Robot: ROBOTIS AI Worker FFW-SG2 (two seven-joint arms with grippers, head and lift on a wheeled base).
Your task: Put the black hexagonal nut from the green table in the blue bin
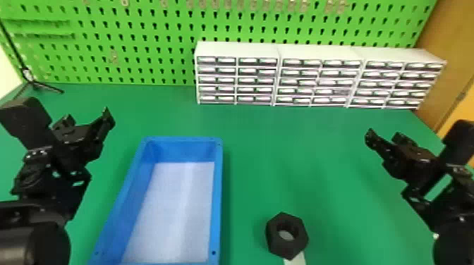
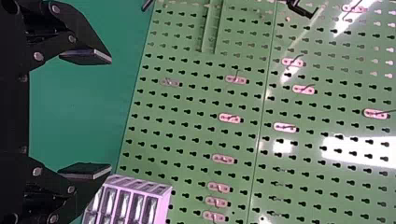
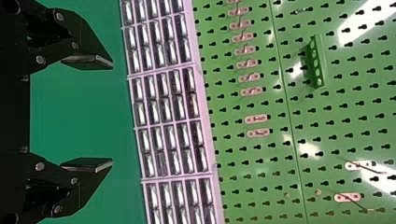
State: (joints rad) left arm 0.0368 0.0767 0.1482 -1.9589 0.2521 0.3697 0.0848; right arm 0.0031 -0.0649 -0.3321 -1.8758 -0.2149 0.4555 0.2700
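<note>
My left gripper (image 1: 87,118) is wide open, on the left past the blue bin (image 1: 217,197). My right gripper (image 1: 384,136) is wide open too, on the right. The black hexagonal nut (image 1: 286,248) is on the green table (image 1: 299,158), near me, to the right of the bin. White drawers (image 1: 236,81) stand at the far side, by the green wall with holes (image 1: 141,56)

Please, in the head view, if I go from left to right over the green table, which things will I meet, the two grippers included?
Left gripper, blue bin, black hexagonal nut, right gripper.
</note>
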